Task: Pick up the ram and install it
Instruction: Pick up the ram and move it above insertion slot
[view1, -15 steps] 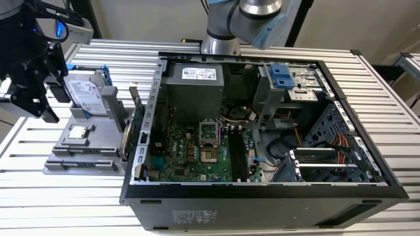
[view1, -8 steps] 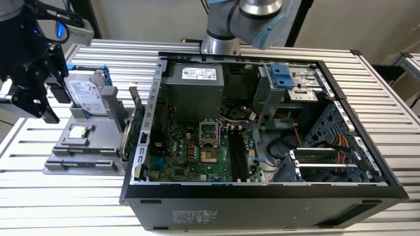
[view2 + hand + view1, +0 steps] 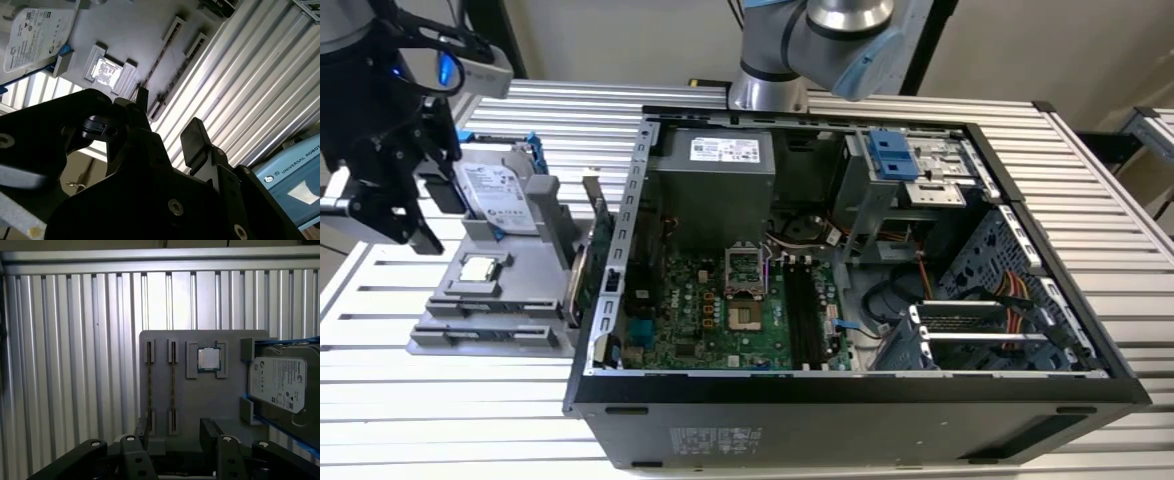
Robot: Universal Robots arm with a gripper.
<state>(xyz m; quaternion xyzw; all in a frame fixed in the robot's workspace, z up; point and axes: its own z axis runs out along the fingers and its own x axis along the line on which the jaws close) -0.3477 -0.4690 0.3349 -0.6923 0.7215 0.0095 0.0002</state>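
Note:
Two ram sticks stand on edge in slots of a grey fixture, one ram beside the other ram. In the second wrist view they are thin dark lines, ram and ram. My gripper hangs open well above that end of the fixture, with nothing between its black fingers. It also shows in the second wrist view, gripper. In the exterior view the gripper is at the far left, above the fixture.
The fixture also carries a silver processor, a hard drive and an upright green card. The open computer case lies at the exterior view's right of it, with motherboard memory slots. Everything rests on a slatted aluminium table.

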